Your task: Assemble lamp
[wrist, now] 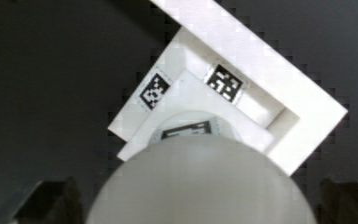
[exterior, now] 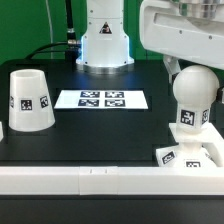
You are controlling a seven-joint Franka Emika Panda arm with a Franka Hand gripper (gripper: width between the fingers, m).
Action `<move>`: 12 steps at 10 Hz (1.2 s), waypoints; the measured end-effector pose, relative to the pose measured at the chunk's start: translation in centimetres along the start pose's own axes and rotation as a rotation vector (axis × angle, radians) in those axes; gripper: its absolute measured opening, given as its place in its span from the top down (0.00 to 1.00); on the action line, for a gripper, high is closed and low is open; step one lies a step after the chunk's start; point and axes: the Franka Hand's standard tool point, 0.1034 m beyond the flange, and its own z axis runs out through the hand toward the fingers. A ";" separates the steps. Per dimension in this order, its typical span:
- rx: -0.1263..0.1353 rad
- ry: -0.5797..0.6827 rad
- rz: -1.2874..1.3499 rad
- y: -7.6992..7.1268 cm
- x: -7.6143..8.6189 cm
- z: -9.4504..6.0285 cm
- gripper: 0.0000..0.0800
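Exterior view: bulb post (exterior: 192, 100) stands upright on the base (exterior: 190, 152) at that view's right. Shade (exterior: 30, 100) sits well apart, at its left. My gripper (exterior: 192, 70) hangs just over the post. Risk: gripping off-centre on that round top could tilt or unseat it.

Wrist view: fingers (wrist: 48, 200) apart, flanking the dome, not holding it.

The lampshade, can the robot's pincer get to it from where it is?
Probably yes. The lampshade stands alone with nothing on it, and the pincer holds nothing. Only the flat marker board lies between them.
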 end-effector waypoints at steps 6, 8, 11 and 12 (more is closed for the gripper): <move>-0.006 0.020 -0.494 -0.4 -0.4 -0.3 0.13; -0.009 0.019 -0.618 -0.4 -0.4 -0.2 0.13; -0.012 0.019 -0.823 -0.3 -0.3 -0.2 0.13; -0.020 0.037 -0.969 -0.4 -0.1 -0.2 0.13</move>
